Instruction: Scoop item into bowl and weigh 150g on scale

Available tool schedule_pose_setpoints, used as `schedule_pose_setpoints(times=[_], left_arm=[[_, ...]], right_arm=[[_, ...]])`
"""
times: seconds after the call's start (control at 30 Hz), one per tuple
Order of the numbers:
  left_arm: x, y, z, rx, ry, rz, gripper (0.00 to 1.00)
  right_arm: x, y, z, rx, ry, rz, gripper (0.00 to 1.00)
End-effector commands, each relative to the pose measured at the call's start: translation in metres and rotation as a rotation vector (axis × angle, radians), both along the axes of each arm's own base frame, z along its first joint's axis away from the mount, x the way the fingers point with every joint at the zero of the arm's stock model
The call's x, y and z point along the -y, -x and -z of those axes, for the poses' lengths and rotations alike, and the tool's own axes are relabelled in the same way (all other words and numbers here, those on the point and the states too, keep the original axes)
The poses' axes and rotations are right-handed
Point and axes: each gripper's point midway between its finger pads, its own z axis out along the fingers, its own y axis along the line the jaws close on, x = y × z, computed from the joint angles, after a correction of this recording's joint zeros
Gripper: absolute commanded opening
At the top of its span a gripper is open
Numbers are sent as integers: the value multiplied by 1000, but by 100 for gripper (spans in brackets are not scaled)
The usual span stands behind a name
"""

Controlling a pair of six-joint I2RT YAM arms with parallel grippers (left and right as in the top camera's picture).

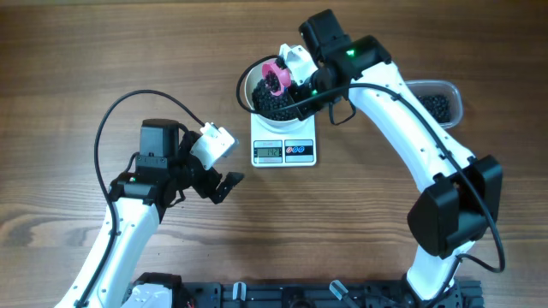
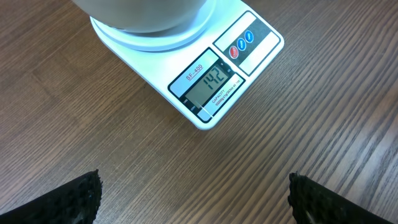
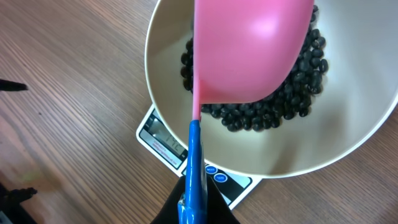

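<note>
At the middle of the worktop (image 1: 68,68) the scale (image 1: 283,151) carries the bowl (image 1: 249,83), and a heap of beans (image 3: 267,115) lies in the bowl's bottom. The right hand (image 3: 194,208) is clamped tight on the blue handle of a pink scoop (image 3: 249,50). The scoop hangs over the bowl with its underside towards the wrist camera, and whether it has any beans in it cannot be told. The left hand (image 1: 224,188) grips nothing. Its jaws are spread wide, and it hovers just left of the scale on the near side, facing the display.

That display reads 142, so most of the job looks done: beans are in the bowl and the weight is only a little short of the 150 asked. What seems left is a small top-up, a few beans at a time, from the container (image 1: 452,89) at the far right, where more beans lie. After that comes a check that the figure settles on target without overshooting.
</note>
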Motion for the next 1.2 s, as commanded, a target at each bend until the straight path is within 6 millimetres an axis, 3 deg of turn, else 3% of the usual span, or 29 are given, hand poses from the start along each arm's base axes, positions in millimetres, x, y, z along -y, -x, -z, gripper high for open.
schedule_pose_setpoints(times=[0.0, 0.27, 0.63, 1.17], left_arm=[[4, 4, 0, 7, 10, 28, 100], [4, 4, 0, 7, 10, 28, 100], [4, 4, 0, 8, 9, 29, 100], [4, 4, 0, 7, 10, 28, 100]], right_arm=[[-1, -7, -6, -10, -54, 13, 4], [2, -10, -7, -7, -60, 23, 4], [26, -26, -27, -81, -287, 78, 4], [29, -29, -25, -70, -270, 90, 4]])
